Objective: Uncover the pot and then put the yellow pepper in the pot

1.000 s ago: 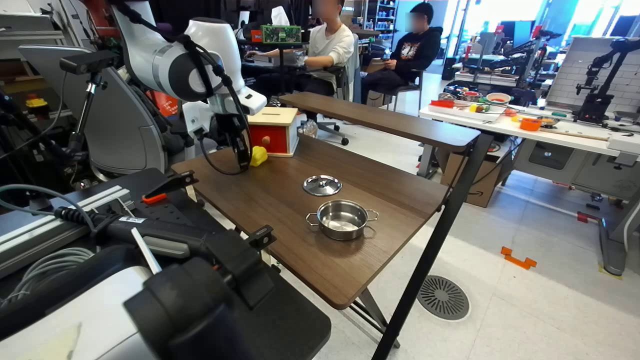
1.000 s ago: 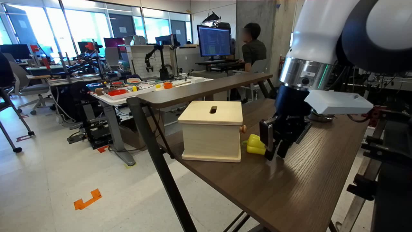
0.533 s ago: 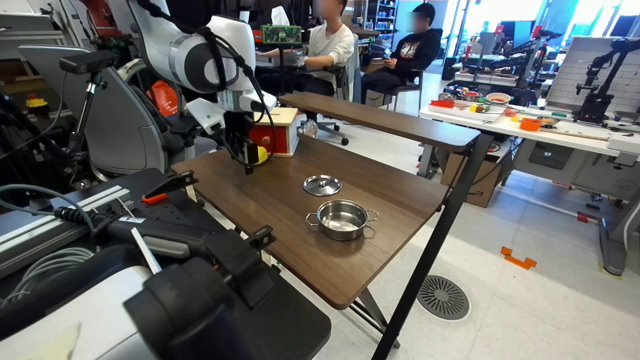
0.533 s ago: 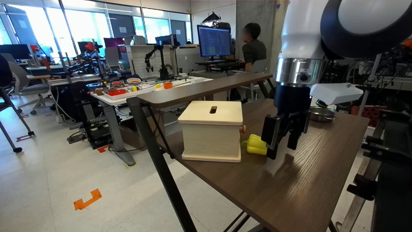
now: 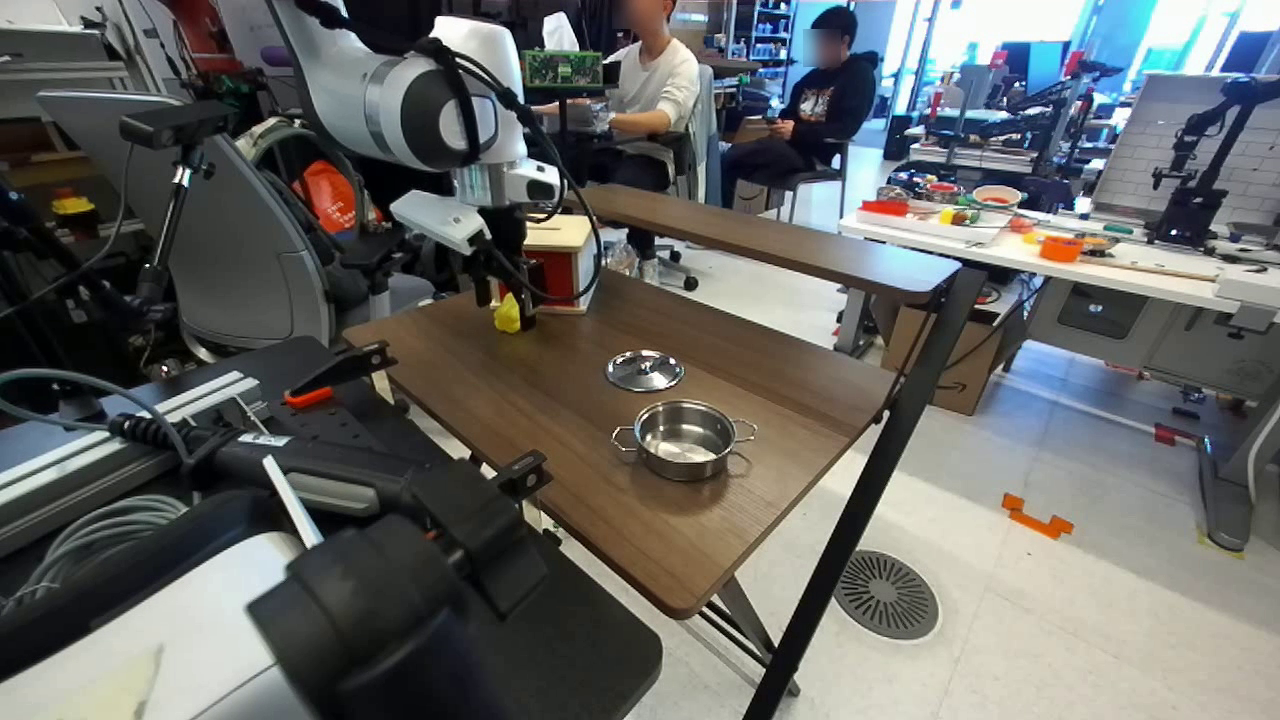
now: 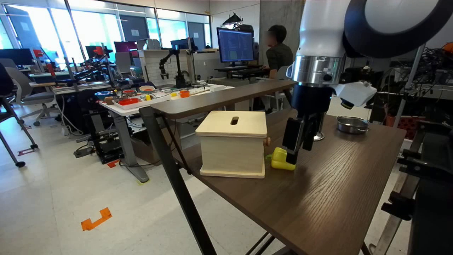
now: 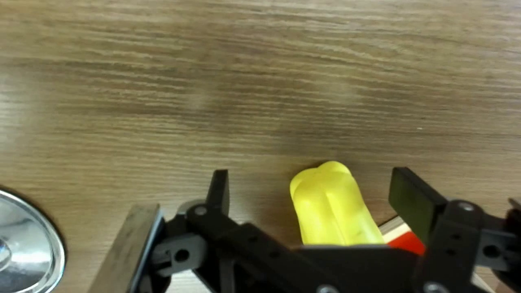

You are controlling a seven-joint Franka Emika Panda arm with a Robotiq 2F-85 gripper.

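Observation:
The yellow pepper (image 7: 333,207) lies on the table beside the box, its rounded end showing between my spread fingers in the wrist view, with clear gaps on both sides. Its rear part is hidden there by the gripper (image 7: 312,175), which stands open. In an exterior view one dark finger overlaps the end of the pepper (image 6: 280,159), and the gripper (image 6: 300,154) points down over it. The steel pot (image 5: 685,466) is uncovered and looks bare inside. Its round lid (image 5: 640,378) lies flat on the table between pot and pepper; the lid (image 7: 28,256) also shows at the wrist view's left edge.
A wooden box (image 6: 231,156) with a red front (image 5: 530,275) stands right by the pepper, its knob (image 6: 267,142) on the pepper's side. A raised shelf (image 5: 760,235) runs along one long side of the brown table (image 5: 560,400).
My gripper has swung from beside the pepper to over it, and its tilt has straightened toward vertical. Its fingers have spread wider. Pot, lid and box have stayed put.

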